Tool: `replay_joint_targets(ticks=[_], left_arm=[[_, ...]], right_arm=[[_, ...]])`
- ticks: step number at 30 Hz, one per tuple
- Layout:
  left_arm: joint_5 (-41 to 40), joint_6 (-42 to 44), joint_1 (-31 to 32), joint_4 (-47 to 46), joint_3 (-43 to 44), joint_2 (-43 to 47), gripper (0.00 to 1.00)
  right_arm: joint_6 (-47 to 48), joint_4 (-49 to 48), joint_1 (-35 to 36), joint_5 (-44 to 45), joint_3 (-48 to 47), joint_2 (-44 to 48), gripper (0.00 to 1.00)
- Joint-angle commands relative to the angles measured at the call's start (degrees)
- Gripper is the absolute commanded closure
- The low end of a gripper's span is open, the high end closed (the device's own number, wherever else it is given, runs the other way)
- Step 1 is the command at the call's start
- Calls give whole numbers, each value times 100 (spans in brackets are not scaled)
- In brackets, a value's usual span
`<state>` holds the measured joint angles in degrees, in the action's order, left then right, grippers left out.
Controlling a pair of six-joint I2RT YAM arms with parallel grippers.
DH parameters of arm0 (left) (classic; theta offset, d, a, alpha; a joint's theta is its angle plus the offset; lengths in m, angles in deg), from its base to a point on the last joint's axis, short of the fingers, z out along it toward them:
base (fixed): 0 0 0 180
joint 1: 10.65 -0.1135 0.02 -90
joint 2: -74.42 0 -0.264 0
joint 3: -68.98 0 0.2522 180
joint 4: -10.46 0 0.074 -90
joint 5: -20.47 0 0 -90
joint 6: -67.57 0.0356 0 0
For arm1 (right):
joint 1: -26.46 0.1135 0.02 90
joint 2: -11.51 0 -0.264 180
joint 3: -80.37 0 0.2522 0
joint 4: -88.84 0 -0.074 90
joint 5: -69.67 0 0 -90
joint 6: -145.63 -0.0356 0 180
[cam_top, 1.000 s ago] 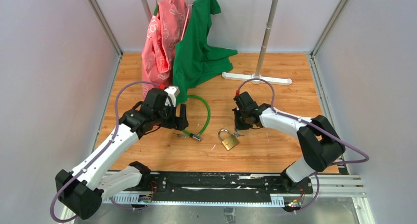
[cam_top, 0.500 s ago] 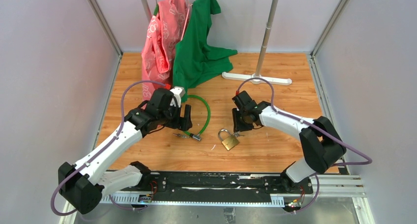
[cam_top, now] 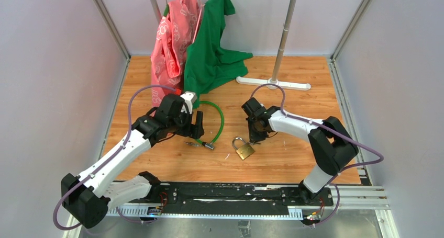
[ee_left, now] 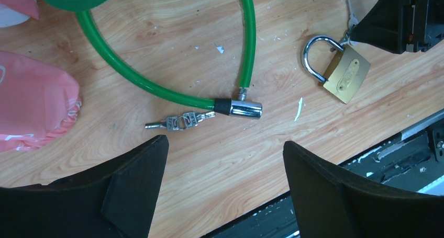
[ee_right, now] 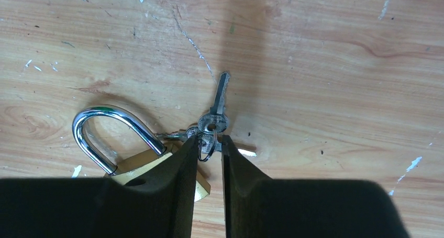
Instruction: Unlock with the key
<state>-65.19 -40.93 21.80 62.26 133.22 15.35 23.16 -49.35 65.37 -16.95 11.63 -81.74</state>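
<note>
The green cable lock (cam_top: 219, 117) lies curved on the wooden table, its chrome head (ee_left: 246, 109) toward the near edge. The small silvery key (ee_left: 175, 122) lies flat at the head's black end; it also shows in the top view (cam_top: 191, 143). My left gripper (ee_left: 224, 141) is open and empty, hovering above the key (cam_top: 196, 127). My right gripper (ee_right: 209, 139) is closed to a narrow gap on the key bunch (ee_right: 212, 124) of the brass padlock (ee_right: 104, 120), right beside the padlock (cam_top: 244, 150).
A white clothes rack base (cam_top: 272, 82) stands at the back. A pink garment (cam_top: 170, 44) and a green garment (cam_top: 212, 55) hang down to the table behind the cable lock. A black rail (cam_top: 220, 193) runs along the near edge.
My left gripper shifted slightly right toward the cable lock, then stayed. My right gripper moved a little left and turned over the padlock's keys.
</note>
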Motion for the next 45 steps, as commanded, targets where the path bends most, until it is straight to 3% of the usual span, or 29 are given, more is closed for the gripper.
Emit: replay_joint_targets(ticks=[1,7,14,22,36,45], left_arm=[[-70,84,57,-35,47,103,15],[-107,87,55,-17,32,117,15],[-25,54,66,-61,69,94,15],[787,-139,151,-601,137,70,15],[1829,-546,334,-2477,-212,-253,19],[1848,-203,991,-3977,-622,-478,23]], right_arm=[[-45,116,90,159,10,-255,79],[166,-203,81,112,208,-306,100],[813,-652,81,-109,427,144,100],[1710,-1513,79,-669,1111,1437,100],[2209,-2746,86,-1589,1922,3261,100],[2051,-2966,90,-2563,1955,4051,100]])
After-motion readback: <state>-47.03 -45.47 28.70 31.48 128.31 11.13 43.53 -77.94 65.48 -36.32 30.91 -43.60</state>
